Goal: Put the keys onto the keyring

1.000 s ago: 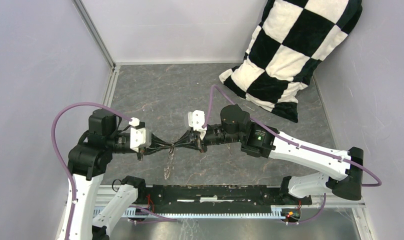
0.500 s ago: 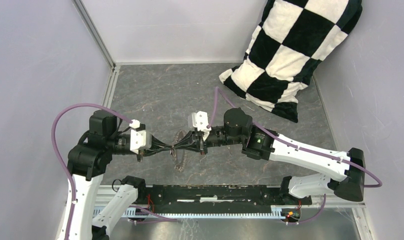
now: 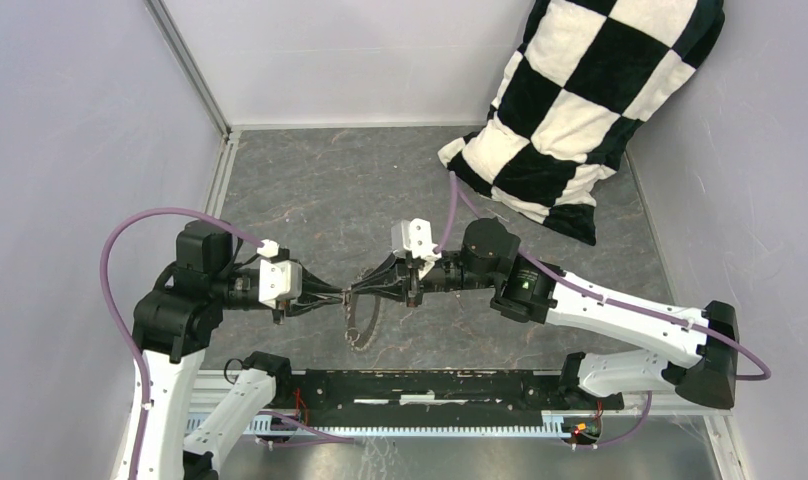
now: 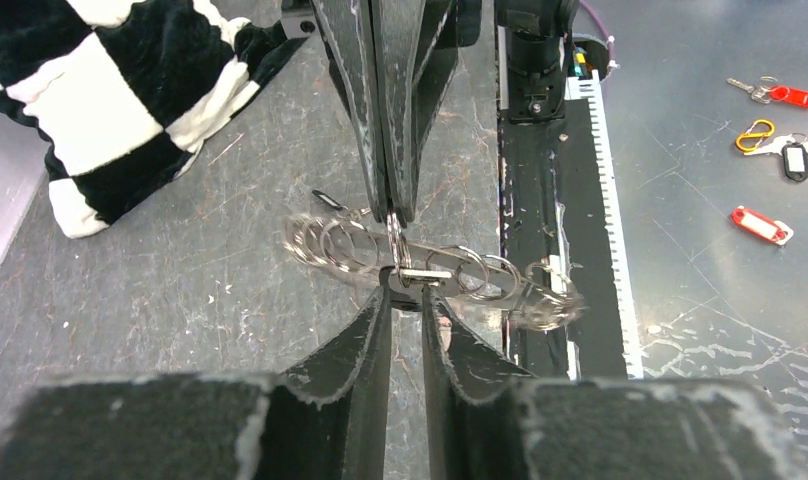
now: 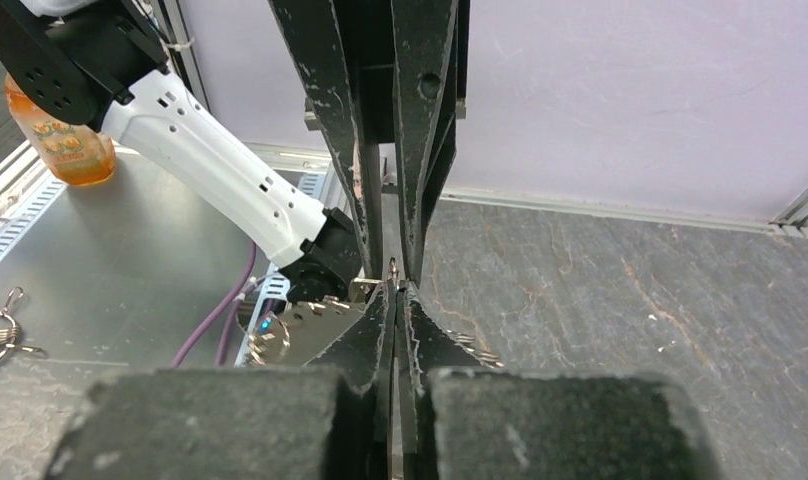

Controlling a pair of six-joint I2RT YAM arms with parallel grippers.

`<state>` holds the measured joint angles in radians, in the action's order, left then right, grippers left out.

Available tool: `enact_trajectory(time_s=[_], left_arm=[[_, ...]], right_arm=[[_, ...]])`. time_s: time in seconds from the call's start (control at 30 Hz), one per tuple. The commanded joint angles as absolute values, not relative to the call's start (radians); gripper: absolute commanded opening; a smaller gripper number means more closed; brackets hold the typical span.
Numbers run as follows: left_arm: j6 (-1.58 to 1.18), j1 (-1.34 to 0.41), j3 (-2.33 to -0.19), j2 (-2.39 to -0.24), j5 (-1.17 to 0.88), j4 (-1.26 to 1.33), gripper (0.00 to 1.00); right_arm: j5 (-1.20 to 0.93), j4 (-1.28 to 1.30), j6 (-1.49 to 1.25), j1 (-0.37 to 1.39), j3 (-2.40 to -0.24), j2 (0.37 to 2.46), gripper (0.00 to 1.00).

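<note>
two pincers meet tip to tip at the centre of the top view — left pincer (image 3: 342, 296) and right pincer (image 3: 362, 291) each look clamped on the keyring (image 3: 358, 326), which droops well above the table (image 3: 310, 190). best to hold one grip rigid and work the other gently — a twist could drop it

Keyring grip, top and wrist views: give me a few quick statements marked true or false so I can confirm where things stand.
1. The left end effector and right end effector meet at the keyring. True.
2. The left end effector is wide open. False: its fingers are pinched on the keyring.
3. The checkered pillow sits in the near left corner. False: it leans in the far right corner.
4. An orange bottle shows in the right wrist view. True.
</note>
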<state>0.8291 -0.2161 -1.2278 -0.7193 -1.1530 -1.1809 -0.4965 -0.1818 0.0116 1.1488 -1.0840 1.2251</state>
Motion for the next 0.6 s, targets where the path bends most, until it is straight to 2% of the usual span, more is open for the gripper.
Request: enact_trajectory(time_s=[0.0, 0.17, 0.37, 0.57], left_arm=[[0.81, -0.218, -1.251, -0.716, -1.154, -1.168, 0.22], [0.71, -0.218, -1.239, -0.703, -1.16, -1.073, 0.17], [0.728, -0.218, -1.312, -0.719, -1.143, -1.127, 0.32], [0.844, -0.218, -1.386, -0.769, -1.168, -1.268, 0.32]], right_arm=[[-0.516, -0.28, 0.002, 1.143, -1.095, 1.181, 0.0], [-0.524, -0.276, 0.002, 1.143, -1.095, 1.184, 0.0], [-0.511, -0.247, 0.012, 1.143, -1.094, 1.188, 0.0], [-0.527, -0.241, 0.012, 1.143, -1.101, 1.196, 0.0]])
